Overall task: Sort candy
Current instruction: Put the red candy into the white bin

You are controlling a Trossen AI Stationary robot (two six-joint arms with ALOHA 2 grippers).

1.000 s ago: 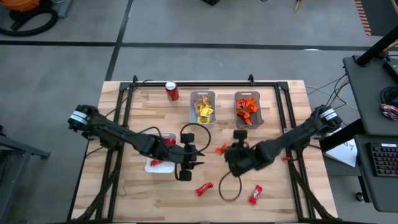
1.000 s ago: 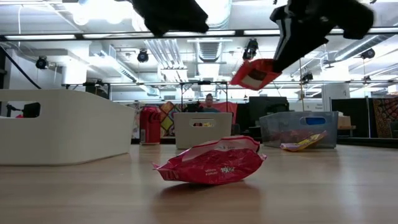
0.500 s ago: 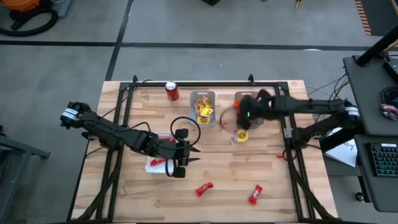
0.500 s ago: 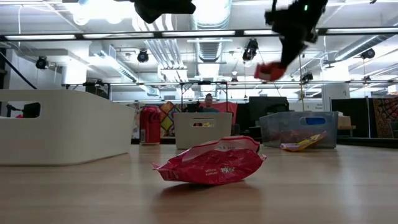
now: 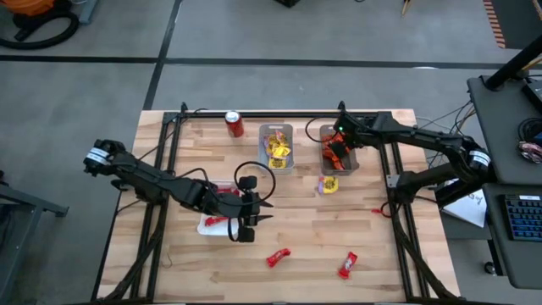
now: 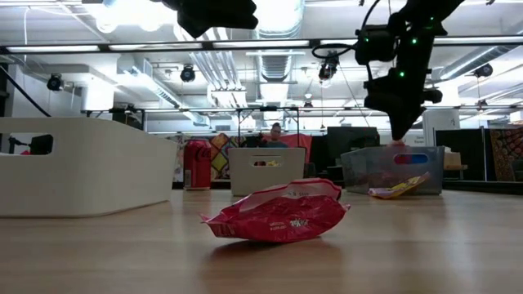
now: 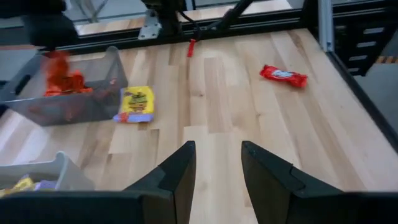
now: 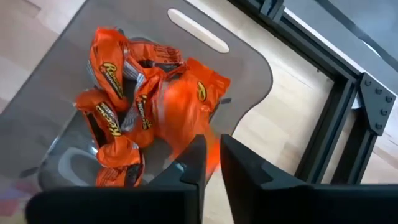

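While sorting by colour, laid out across a wooden surface point(image 5: 381, 246) as three trays: white tray point(image 5: 203, 227) at the left for red packets, grey middle tray point(image 5: 276, 130) for yellow, grey right tray point(image 5: 354, 161) heaped with orange candy point(image 8: 115, 118). Right arm stretched to the back, wrist tipped down, right end effector point(image 8: 211, 143) directly above the orange heap, placed for a drop; fingers nearly together with a thin gap, an orange packet point(image 8: 186, 106) blurred at the tips, cannot tell whether clamped. Left arm raised and extended, left end effector point(image 7: 216, 149) just beside the white tray, fingers apart and empty, aimed toward unsorted pieces. Loose on bare wood: yellow packet point(image 5: 329, 185) just in front of the orange tray, two red packets point(image 5: 278, 257) point(image 5: 347, 265) near the front edge.
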